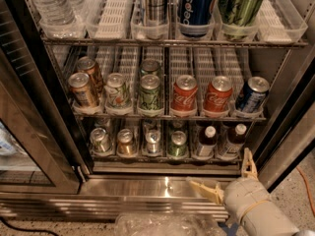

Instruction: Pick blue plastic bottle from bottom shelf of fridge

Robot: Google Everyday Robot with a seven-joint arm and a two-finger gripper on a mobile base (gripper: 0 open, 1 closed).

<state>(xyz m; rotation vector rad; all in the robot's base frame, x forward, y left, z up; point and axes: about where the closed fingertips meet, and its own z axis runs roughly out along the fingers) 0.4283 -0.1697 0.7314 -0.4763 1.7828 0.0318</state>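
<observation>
Along the bottom shelf (162, 157) of the fridge (147, 188), low in the middle of the frame, four small cans (126, 141) stand at the front of their lanes on the left. To their right comes a white-capped bottle with a pale label (206, 141). Last, at the right end of the row, is the blue plastic bottle (230, 142), upright at the front of its lane with its pale label facing out. It is just beside the white-capped bottle and close under the rack of Coca-Cola cans (184, 95).

I'd judge the bottle light for its size, and heavier if it is full. Its walls look stiff enough to take a firm squeeze, and the smooth plastic may be a little slippery if it is cold and damp. The label band around the middle of the body looks the best place to hold it. The cap is too narrow, and there is little headroom above it.

The gripper (218, 167) sits in the lower right of the frame, outside the fridge over the steel sill, in front of and below the shelf. It is spread wide and holds nothing. One of its fingers (203, 188) points left along the sill, and the other rises beside the right door frame. The bottle lies up and slightly right of the gap between them, near but not touching. Reaching it looks to call for a lift and a push inward.
</observation>
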